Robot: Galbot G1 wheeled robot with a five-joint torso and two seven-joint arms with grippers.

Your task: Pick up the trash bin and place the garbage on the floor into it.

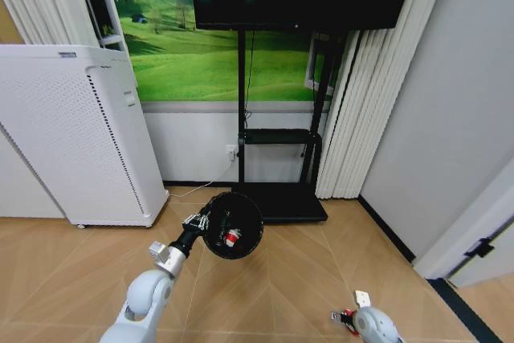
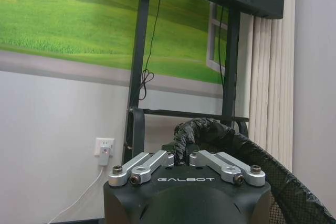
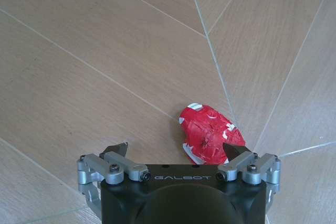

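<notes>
Right wrist: crumpled red-and-white wrapper [image 3: 210, 135] on floor.

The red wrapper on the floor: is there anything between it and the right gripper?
Nothing visible. The red wrapper lies on bare wooden floor, just ahead of the open right gripper, near one fingertip. The left gripper holds the trash bin by its rim, off to the side.

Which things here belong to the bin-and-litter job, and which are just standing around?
Part of the job:
- trash bin, held off the floor by the left claw shut on its rim, a red-and-white scrap inside
- red-and-white wrapper on the floor, between the open right claw's fingers

Just standing around:
- white perforated appliance
- TV stand
- curtain
</notes>
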